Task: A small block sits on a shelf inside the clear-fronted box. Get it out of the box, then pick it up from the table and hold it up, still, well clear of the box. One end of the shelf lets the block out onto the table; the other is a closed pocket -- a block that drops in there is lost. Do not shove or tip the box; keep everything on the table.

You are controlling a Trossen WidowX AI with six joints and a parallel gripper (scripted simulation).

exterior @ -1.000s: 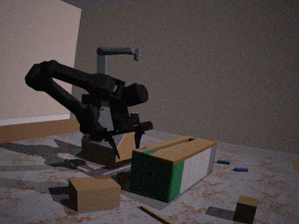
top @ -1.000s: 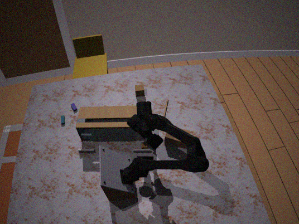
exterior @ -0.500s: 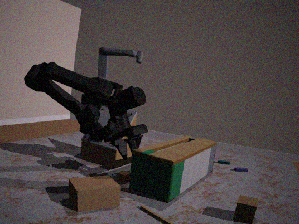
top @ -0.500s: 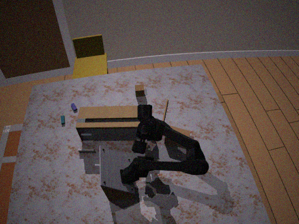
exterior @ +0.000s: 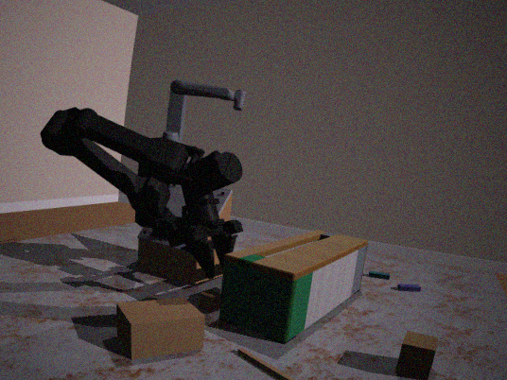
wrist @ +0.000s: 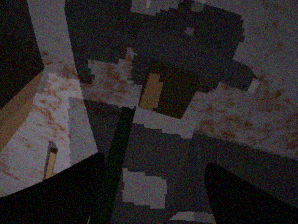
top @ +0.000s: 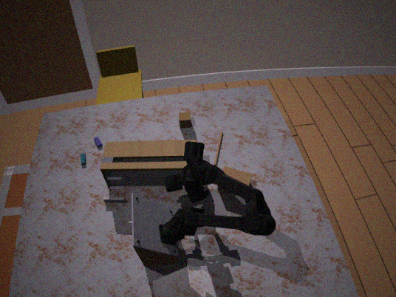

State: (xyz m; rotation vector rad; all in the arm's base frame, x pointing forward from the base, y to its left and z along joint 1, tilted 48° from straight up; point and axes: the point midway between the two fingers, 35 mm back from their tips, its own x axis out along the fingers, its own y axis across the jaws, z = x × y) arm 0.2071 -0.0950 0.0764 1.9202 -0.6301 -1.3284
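Though the light is dim, the gripper (exterior: 213, 255) can be seen hanging low beside the green end of the box (exterior: 303, 265), fingers pointing down at the table (exterior: 449, 307) and spread partly apart with nothing between them. Whether the fingertips touch the table or the box I cannot tell. The box lies lengthwise, its long side running away from the arm, tan boards on top with a slot between them. The small block itself is visible in the wrist view.
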